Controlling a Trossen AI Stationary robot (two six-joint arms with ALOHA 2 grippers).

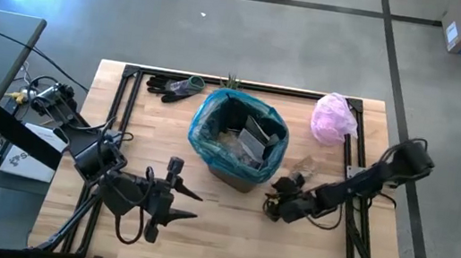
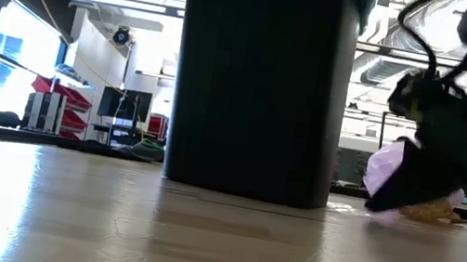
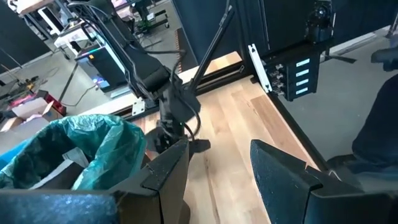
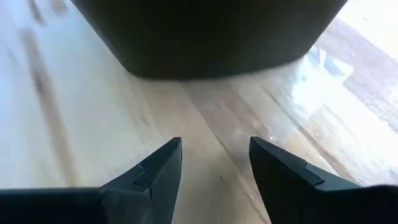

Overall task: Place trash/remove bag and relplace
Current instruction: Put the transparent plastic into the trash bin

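A black bin [image 2: 260, 79] lined with the teal bag [image 1: 212, 131] stands at the table's middle. The bag's rim is folded over the bin's top, and white scraps and a silvery wrapper [image 1: 252, 137] lie inside. A brownish lump [image 1: 302, 169] and a clear wrapper [image 4: 320, 74] lie on the table right of the bin. My right gripper [image 1: 270, 200] is open and empty, low over the table beside the bin's near right side, and points at the bin's base [image 4: 211, 37]. My left gripper [image 1: 197, 206] is open and empty, near the table's front, left of the bin.
A pale pink plastic bag [image 1: 334, 118] lies at the far right. Dark gloves [image 1: 173, 87] and a small green plant [image 1: 233, 81] lie at the far edge. A black frame rail [image 1: 125, 105] runs around the table top. Bare wood lies in front of the bin.
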